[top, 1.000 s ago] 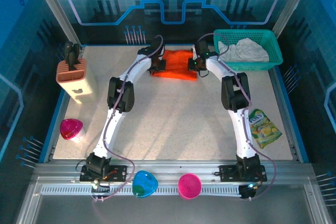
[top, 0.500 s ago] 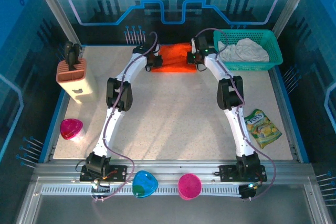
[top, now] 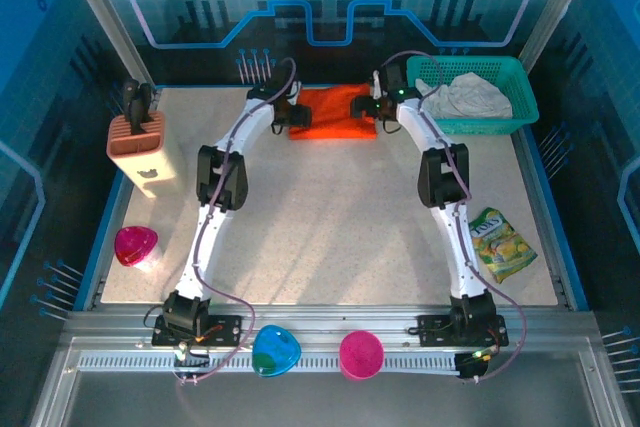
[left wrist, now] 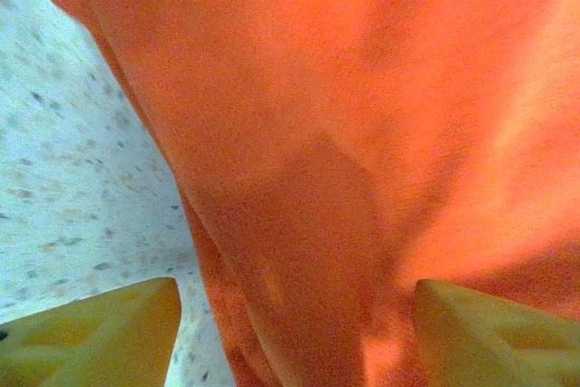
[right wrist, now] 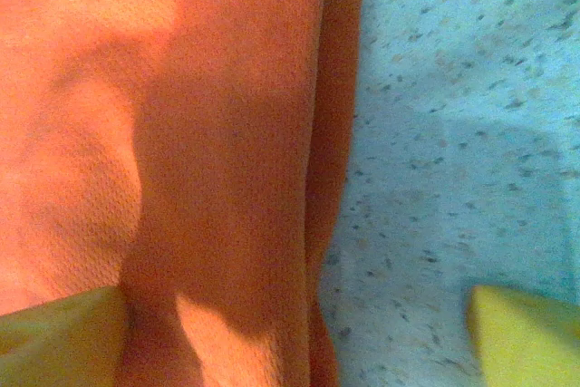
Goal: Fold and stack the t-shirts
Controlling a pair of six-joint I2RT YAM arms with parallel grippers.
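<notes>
Snagging is your risk: left tool [left wrist: 294, 314] and right tool [right wrist: 299, 319] stand released astride the folded orange t-shirt [top: 333, 113]; a careless retreat could drag its fold open.

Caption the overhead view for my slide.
Left end effector and right end effector, open, flank a folded orange t-shirt; an off-white t-shirt lies in the teal basket.

orange t-shirt [left wrist: 362, 133] on speckled table [left wrist: 63, 160], left hand [left wrist: 299, 333] fingers wide apart

White arms [top: 203, 237] with black joints [top: 215, 177] and yellow pincer fingertips [left wrist: 91, 337].
</notes>
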